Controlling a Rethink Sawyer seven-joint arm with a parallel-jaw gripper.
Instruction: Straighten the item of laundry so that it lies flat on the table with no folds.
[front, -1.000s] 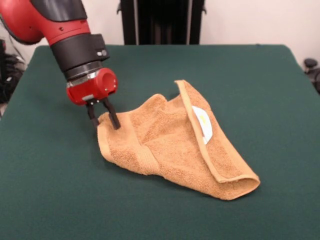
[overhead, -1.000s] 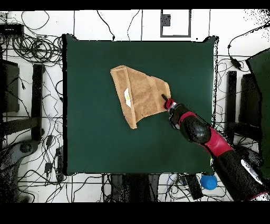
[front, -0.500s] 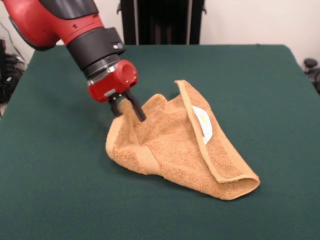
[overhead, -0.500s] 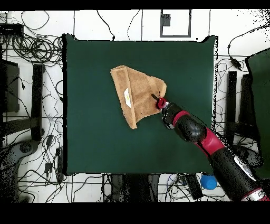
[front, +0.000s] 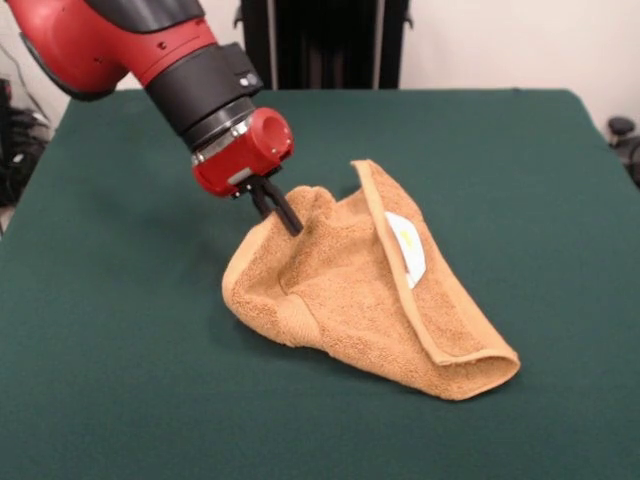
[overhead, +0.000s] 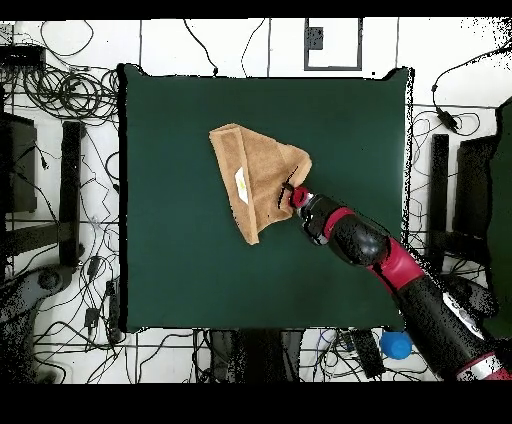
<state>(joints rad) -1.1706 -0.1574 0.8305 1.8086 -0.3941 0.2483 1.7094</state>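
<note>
The orange-tan towel (front: 370, 295) lies folded and bunched near the middle of the dark green table (front: 120, 380). Its border band runs diagonally, with a white label (front: 407, 246) showing on top. My gripper (front: 283, 215) is shut on the towel's left corner and holds that edge slightly raised and pushed in over the rest. From above, the towel (overhead: 255, 175) reads as a rough triangle, and the gripper (overhead: 290, 194) sits at its right edge.
Bare green cloth surrounds the towel on all sides. Cables and equipment (overhead: 60, 200) lie on the floor beyond the table's edges. A blue ball (overhead: 396, 344) rests on the floor near the robot's base.
The gripper has carried the towel's corner up and inward, to the right in the front view. The left flap now bulges and folds over more.
</note>
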